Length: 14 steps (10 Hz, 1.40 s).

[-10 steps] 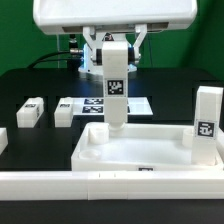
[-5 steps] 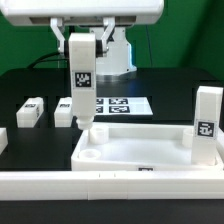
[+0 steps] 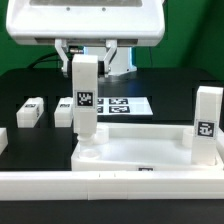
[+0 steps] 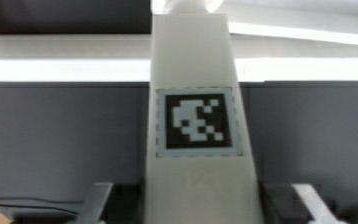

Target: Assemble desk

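Observation:
My gripper [image 3: 88, 50] is shut on a white block leg [image 3: 85, 100] and holds it upright by its top, tag facing the camera. The leg's lower end is just above the near corner socket on the exterior view's left of the white tray-like tabletop [image 3: 140, 158]. A second leg [image 3: 207, 125] stands upright at the tabletop's corner on the exterior view's right. In the wrist view the held leg [image 4: 197, 120] fills the middle, between my gripper's [image 4: 202, 205] fingers [image 4: 108, 200].
Two loose legs [image 3: 30, 112] [image 3: 63, 112] lie on the black table at the exterior view's left, and another white part [image 3: 2, 140] shows at the left edge. The marker board [image 3: 118, 105] lies behind the tabletop. A long white rail [image 3: 100, 186] runs along the front.
My gripper has carried the leg toward the exterior view's left, from over the tabletop's middle to its near left corner, and a little lower.

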{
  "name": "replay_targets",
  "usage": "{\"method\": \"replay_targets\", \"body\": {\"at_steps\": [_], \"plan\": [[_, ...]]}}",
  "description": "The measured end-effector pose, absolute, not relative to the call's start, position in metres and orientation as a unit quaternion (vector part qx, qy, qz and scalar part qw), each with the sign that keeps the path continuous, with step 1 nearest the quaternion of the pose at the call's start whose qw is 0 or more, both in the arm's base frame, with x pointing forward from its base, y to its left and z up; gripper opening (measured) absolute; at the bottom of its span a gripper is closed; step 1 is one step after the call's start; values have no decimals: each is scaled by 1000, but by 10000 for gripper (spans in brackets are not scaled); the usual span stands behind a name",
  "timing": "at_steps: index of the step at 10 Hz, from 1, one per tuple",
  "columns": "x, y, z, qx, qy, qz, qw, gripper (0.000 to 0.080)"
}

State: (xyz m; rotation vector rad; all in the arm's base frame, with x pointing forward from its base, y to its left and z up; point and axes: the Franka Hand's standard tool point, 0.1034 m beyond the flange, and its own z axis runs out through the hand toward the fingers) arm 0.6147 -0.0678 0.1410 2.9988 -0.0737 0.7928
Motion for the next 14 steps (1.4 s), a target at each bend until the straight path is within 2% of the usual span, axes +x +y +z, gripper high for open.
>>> {"method": "replay_targets", "body": {"at_steps": [2, 4, 8, 10, 13, 14], "plan": [[612, -64, 129, 969, -22, 247, 19, 291], [614, -66, 127, 966, -22, 257, 26, 291], [612, -65, 114, 967, -22, 251, 27, 291], [613, -66, 113, 963, -29, 265, 34, 291], [613, -66, 113, 963, -29, 264, 34, 300], [613, -66, 113, 964, -29, 264, 34, 475]]}}
